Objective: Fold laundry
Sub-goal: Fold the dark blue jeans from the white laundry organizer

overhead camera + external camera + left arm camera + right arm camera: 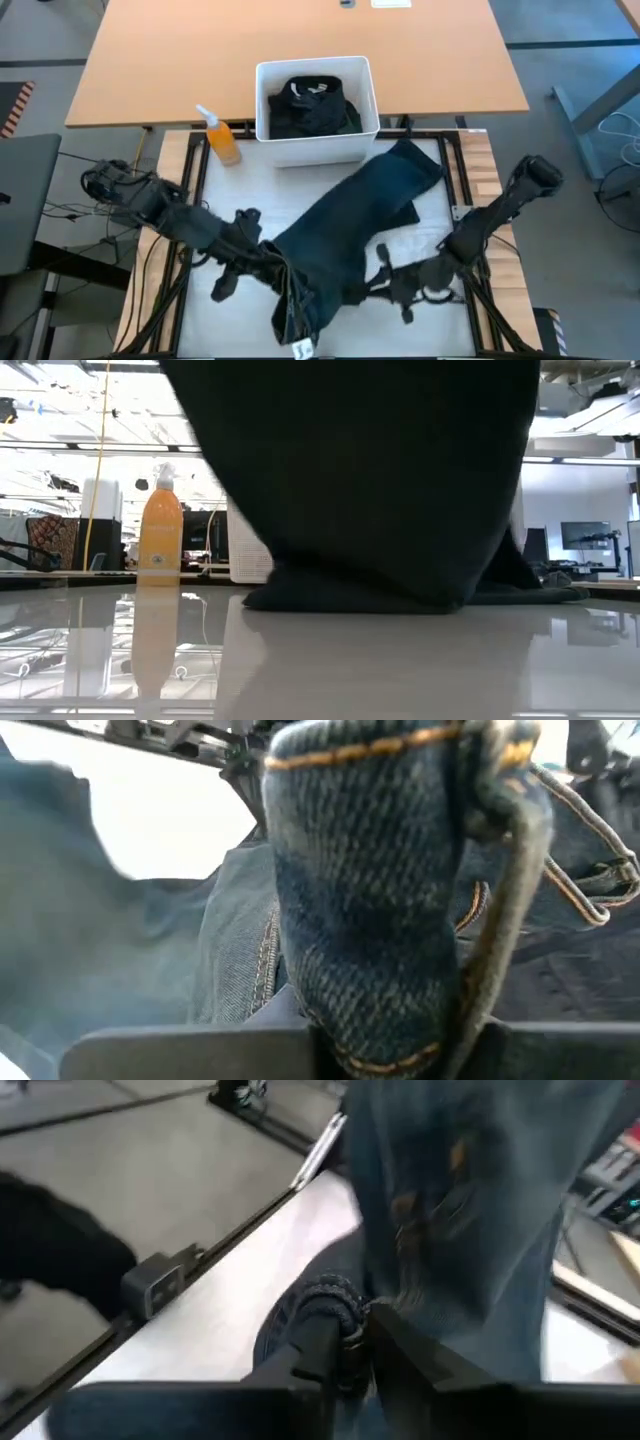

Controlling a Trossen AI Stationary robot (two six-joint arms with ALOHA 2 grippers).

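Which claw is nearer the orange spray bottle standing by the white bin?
Left. The left claw grips the jeans at the table's front, on the same side as the orange spray bottle. The right claw sits farther away, across the jeans.

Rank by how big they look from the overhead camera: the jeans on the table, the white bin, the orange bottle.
1. Jeans, spread across the table, largest.
2. White bin, holding dark clothes.
3. Orange bottle, smallest by far.

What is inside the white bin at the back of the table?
The white bin holds a heap of dark garments, crumpled together. How many there are, and anything underneath them, stays hidden by the top layer.
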